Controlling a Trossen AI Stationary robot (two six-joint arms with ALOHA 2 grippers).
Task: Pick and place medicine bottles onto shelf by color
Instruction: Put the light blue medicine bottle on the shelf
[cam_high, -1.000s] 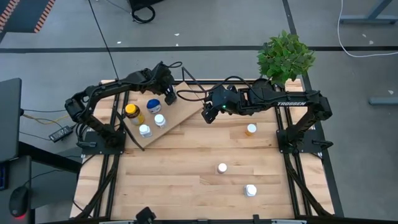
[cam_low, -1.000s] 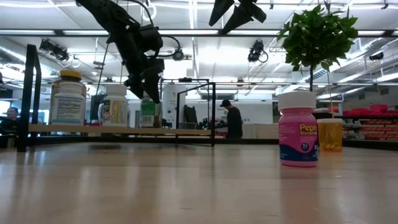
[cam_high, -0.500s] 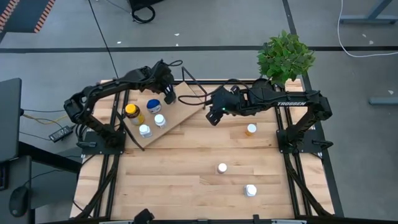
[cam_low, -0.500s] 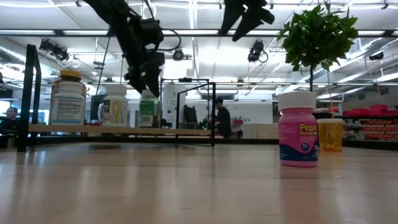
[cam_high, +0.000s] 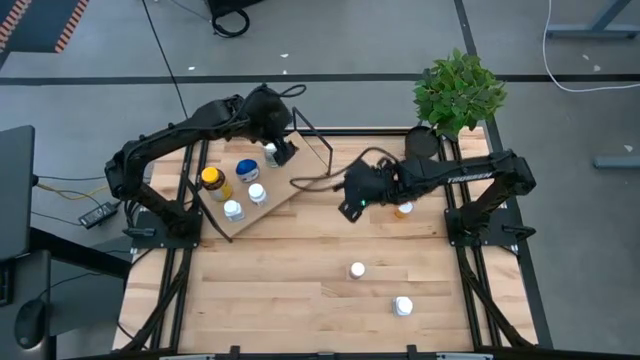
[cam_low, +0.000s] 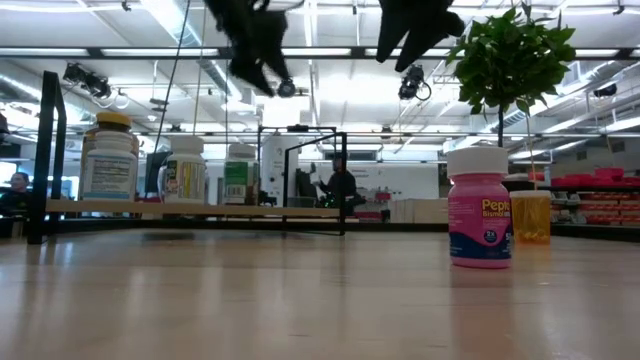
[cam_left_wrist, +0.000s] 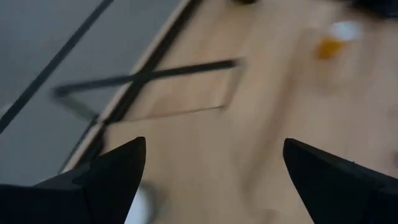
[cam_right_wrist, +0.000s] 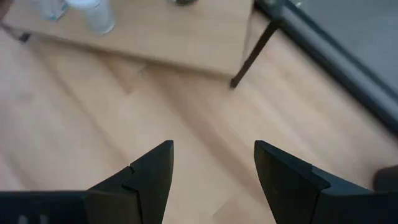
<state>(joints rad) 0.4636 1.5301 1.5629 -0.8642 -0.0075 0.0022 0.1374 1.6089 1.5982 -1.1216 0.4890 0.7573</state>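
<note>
1. Our left pincer (cam_high: 283, 152) hangs released and empty over the shelf (cam_high: 300, 180), just beside the green bottle (cam_high: 270, 152).
2. Our right pincer (cam_high: 349, 207) hangs half open off the shelf's corner, with the orange bottle (cam_high: 403, 209) near it.
3. Yellow-capped (cam_high: 212, 180), blue (cam_high: 247, 170) and three white-capped bottles (cam_high: 257, 192) stand on the shelf; two others (cam_high: 357, 270) stand on the tabletop (cam_high: 300, 290).

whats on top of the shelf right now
Five bottles stand on the shelf: a yellow-capped one, a blue one and three white-capped ones. The left pincer partly covers one.
</note>
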